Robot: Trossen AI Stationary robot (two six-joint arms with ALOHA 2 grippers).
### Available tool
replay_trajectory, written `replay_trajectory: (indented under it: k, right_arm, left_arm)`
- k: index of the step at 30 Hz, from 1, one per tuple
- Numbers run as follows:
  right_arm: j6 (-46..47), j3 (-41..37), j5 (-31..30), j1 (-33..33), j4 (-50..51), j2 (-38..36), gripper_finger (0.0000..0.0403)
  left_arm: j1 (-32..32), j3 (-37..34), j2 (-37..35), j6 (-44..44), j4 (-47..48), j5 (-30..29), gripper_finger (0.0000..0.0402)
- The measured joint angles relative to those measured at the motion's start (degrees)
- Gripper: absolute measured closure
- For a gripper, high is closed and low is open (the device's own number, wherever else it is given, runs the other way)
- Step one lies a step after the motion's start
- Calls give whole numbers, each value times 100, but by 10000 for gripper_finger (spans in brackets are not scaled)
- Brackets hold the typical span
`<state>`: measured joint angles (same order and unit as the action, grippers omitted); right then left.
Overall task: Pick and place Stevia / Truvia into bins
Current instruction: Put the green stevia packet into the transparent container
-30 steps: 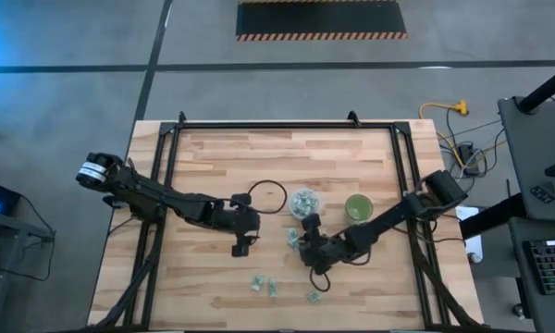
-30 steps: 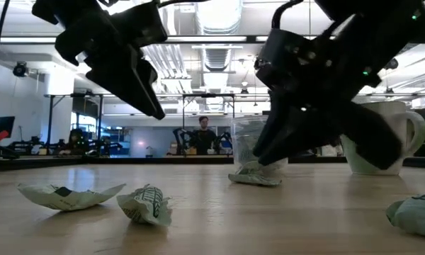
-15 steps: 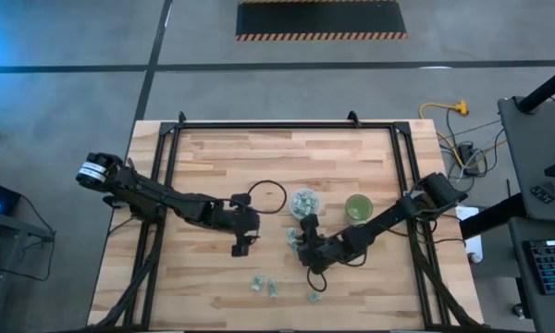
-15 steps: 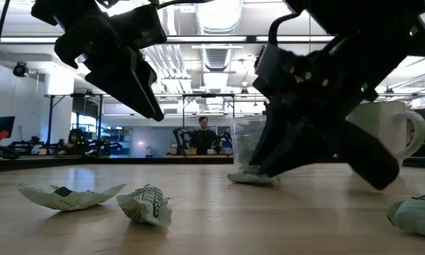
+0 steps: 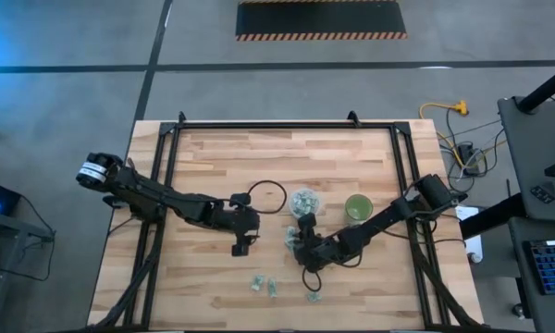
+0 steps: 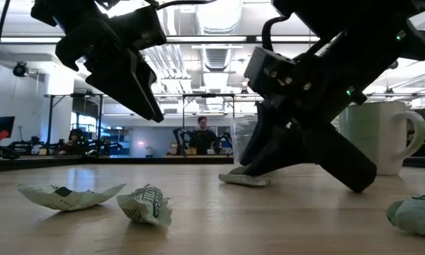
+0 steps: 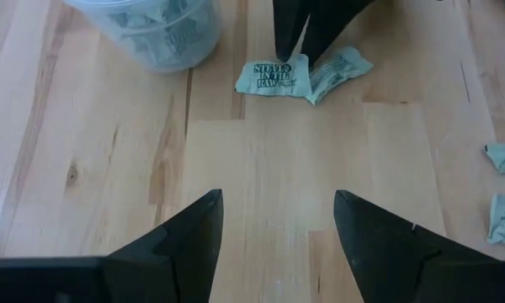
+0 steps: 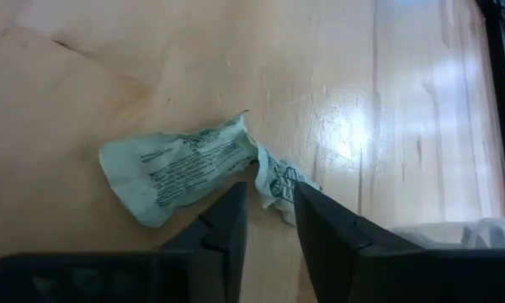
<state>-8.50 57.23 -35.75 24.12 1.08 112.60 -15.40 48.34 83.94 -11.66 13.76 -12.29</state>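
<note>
Right pincer low over two pale green sachets beside the clear cup

From above, the right pincer (image 5: 304,252) reaches down to the pale wooden worktop (image 5: 213,166) just below the clear translucent plastic cup (image 5: 303,202), the green round cup (image 5: 358,207) standing to its right; the left pincer (image 5: 240,246) hangs idle left of centre, and more small pale green paper sachets (image 5: 265,284) lie nearer the front edge. At table height, the right pincer's tips touch down by a flat sachet (image 6: 244,178), with crumpled ones (image 6: 145,204) in front. The left wrist view shows the left pincer's fingers (image 7: 181,240) spread wide apart, the clear cup holding sachets. The right wrist view shows its fingers (image 8: 227,223) narrowly apart, straddling the meeting ends of two sachets (image 8: 181,168)
</note>
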Motion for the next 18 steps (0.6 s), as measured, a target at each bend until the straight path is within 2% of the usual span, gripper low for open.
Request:
replay_trajectory:
  k: [7,14,18]
  right_arm:
    - [5,0,-17,-4,0,0,388]
    - [-33,37,-37,-3,24,-40,394]
    - [-163,101,-148,8,16,-327,394]
  left_arm:
    - [0,0,0,1,2,0,191]
    - [0,0,0,0,13,2,191]
    - [0,-7,2,0,13,2,191]
